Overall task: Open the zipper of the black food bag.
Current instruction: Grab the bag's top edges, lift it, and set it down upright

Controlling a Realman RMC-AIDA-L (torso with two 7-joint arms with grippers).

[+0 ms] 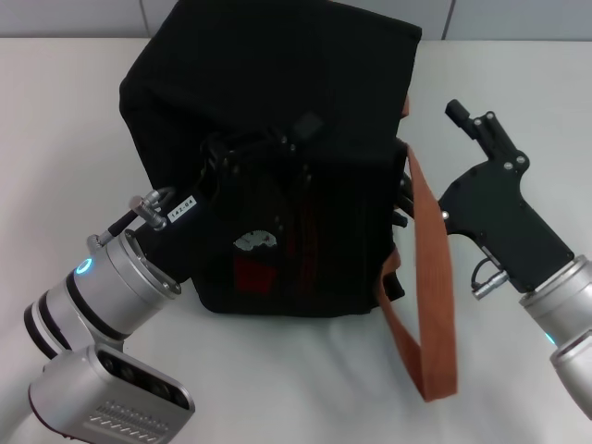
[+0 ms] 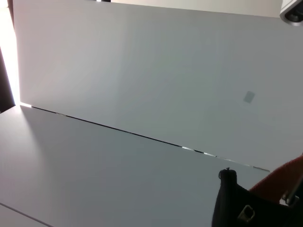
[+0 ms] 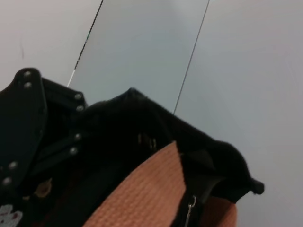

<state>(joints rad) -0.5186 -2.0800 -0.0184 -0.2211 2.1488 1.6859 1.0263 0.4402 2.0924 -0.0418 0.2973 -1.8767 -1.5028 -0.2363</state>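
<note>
Your left gripper [image 1: 277, 157] presses against the near face of the black food bag [image 1: 277, 92], and I cannot tell how it is set. Your right gripper [image 1: 462, 116] hangs just beside the bag's far side, past its orange handle [image 1: 430, 277]; it is open. The zipper pull shows against the black cloth.

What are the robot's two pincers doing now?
Left pincer: pressed against the black bag's front; grip cannot be told.
Right pincer: beside the bag, holding nothing; open.
</note>
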